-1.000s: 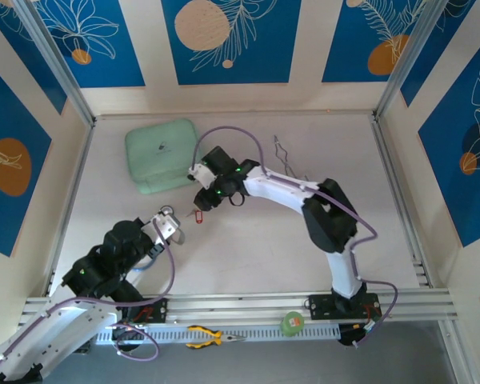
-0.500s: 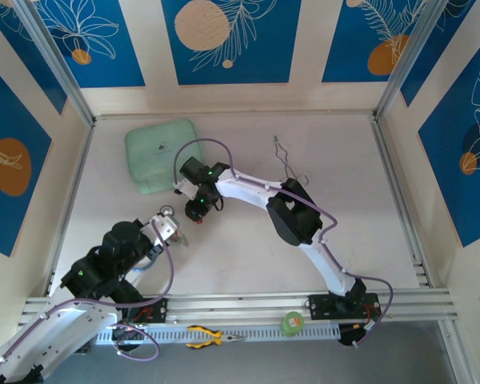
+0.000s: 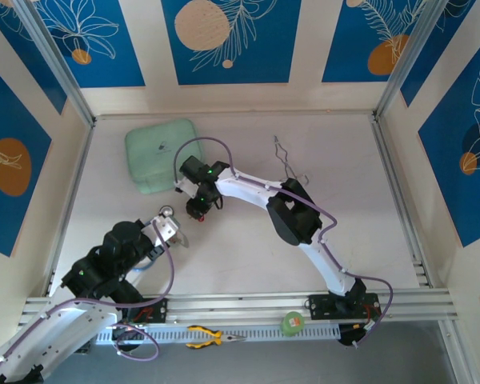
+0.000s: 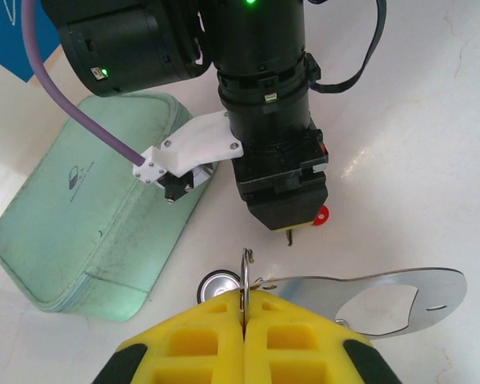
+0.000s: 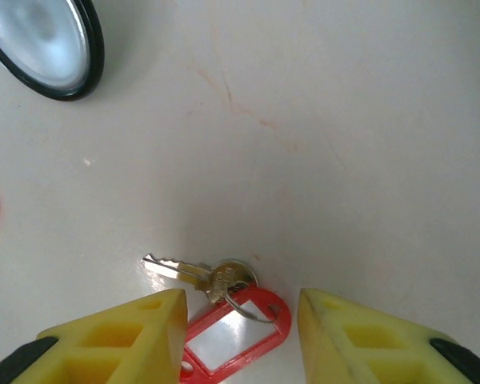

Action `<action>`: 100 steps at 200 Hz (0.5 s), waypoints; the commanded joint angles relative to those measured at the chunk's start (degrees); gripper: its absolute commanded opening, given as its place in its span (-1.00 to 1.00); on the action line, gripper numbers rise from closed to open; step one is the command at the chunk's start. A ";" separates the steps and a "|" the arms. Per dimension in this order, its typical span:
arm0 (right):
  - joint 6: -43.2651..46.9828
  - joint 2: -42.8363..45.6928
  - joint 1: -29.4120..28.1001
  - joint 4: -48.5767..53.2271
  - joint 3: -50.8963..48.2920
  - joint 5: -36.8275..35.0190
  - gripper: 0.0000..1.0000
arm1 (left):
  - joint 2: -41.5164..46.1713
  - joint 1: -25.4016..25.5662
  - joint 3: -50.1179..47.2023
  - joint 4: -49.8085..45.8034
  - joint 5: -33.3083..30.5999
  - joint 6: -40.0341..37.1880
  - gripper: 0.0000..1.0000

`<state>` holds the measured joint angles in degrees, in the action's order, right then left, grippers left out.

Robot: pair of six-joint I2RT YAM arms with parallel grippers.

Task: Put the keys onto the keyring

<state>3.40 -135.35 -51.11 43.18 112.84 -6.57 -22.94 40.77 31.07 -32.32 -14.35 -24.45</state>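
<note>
A small silver key [image 5: 188, 274] on a red plastic tag [image 5: 236, 324] lies flat on the table. My right gripper [image 5: 240, 320] stands open straight over it, one yellow finger [image 5: 120, 340] on each side of the tag, apart from it. In the top view the right gripper [image 3: 196, 210] points down just right of my left gripper [image 3: 170, 224]. The left gripper [image 4: 245, 300] is shut on the thin edge of the keyring [image 4: 384, 296], whose flat grey metal loop sticks out to the right. The red tag [image 4: 321, 215] peeks out under the right gripper [image 4: 286, 214].
A pale green zip case [image 3: 162, 154] lies just behind both grippers. A round silver disc with a black rim [image 4: 218, 284] rests on the table by the left fingers. Thin wire tongs [image 3: 288, 164] lie at the back right. Yellow-handled pliers [image 3: 212, 337] sit on the front rail.
The right arm swung left and down toward the left gripper and the red-tagged key, then stayed there. The left arm and the keyring have not moved.
</note>
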 commanded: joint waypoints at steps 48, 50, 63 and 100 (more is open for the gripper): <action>-0.23 -2.11 0.36 2.54 4.84 0.13 -0.16 | -0.47 -0.43 -0.35 2.56 1.98 0.18 -1.00; -0.23 -2.34 0.32 2.64 5.09 0.22 -0.16 | -0.51 -0.43 -0.38 2.60 2.07 0.12 -1.00; -0.15 -3.04 0.31 3.00 5.92 0.41 -0.20 | -0.78 -0.43 -0.33 2.63 2.06 0.17 -1.00; 0.03 -3.92 0.40 3.30 6.51 -0.63 -0.25 | -1.27 -0.44 -0.25 3.26 2.46 0.07 -1.00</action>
<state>3.36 -137.51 -50.65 44.51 117.82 -7.53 -24.03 40.75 31.00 -32.16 -13.45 -24.45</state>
